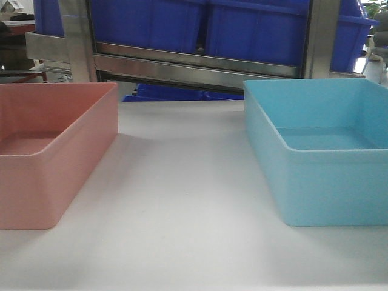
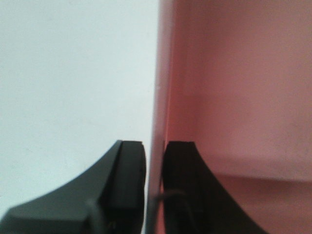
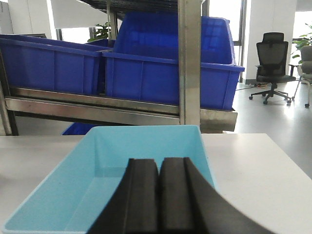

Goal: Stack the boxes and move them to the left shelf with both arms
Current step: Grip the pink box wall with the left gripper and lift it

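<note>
From the front, neither arm shows at all. There are only the pink tub (image 1: pixel 54 163) and the blue tub (image 1: pixel 315 182), set well apart on the white tabletop (image 1: pixel 182 200). Each is a smooth plastic box with rounded corners and a soft rim, and the two look alike in size.

The wrist cameras show the arms. The left fingers (image 2: pixel 127 165) are clenched on the pink tub's side wall. One finger is outside over the tabletop and the other is inside against the salmon wall, with the pale rim pinched between them. Apart from that finger, only the tub's bare floor and walls show inside it.

The right fingers (image 3: pixel 144 195) are pressed together with nothing between them (no gap that I can make out). The blue tub lies just below and ahead of them, long end pointing away, and only its own glossy floor is visible inside.

Beyond those fingers, past the tub's far end, stands the steel rack (image 3: pixel 97 105) with its flat front rail and an upright post (image 3: pixel 189 63). It carries dark blue bins (image 3: pixel 161 73), whose insides can partly be seen from here. Further off to the right sits an office chair (image 3: pixel 273 63), which only this view catches.
</note>
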You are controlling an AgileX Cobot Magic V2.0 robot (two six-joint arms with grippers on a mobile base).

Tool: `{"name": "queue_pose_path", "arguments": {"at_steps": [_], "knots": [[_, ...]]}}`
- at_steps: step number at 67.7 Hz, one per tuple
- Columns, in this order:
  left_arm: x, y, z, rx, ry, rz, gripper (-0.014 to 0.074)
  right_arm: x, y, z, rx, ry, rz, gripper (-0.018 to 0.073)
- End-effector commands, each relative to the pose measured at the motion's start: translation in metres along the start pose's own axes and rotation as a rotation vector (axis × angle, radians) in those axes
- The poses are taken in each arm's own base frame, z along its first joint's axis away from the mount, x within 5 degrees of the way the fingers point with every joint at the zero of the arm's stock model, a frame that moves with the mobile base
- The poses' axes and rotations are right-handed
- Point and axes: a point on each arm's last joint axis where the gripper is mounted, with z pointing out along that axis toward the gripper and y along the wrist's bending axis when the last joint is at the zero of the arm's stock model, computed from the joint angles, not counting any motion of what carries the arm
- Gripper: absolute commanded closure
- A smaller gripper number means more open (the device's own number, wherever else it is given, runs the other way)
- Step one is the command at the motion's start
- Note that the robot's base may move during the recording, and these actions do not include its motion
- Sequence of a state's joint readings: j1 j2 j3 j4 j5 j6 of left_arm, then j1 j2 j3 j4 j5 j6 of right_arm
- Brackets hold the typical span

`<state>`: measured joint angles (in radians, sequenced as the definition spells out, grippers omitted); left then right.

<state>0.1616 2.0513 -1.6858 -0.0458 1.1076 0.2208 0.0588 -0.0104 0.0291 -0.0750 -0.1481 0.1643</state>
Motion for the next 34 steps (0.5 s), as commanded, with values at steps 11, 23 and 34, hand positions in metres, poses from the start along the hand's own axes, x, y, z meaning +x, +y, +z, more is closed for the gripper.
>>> {"name": "queue_pose_path", "arguments": {"at_steps": [11,23,34], "knots": [[0.0,-0.004,-0.044,0.035,-0.037,-0.012,0.0601,-0.015,0.002,-0.002,-0.016,-0.123,-0.01,0.0503],[-0.001,-0.012,-0.077,0.069,-0.088,-0.085,0.0601,-0.015,0.002,-0.002,-0.016,-0.123,-0.01,0.0503],[0.006,-0.028,-0.107,0.092,-0.138,-0.103,0.0601,-0.015,0.002,-0.002,-0.016,-0.123,-0.01,0.0503]]}}
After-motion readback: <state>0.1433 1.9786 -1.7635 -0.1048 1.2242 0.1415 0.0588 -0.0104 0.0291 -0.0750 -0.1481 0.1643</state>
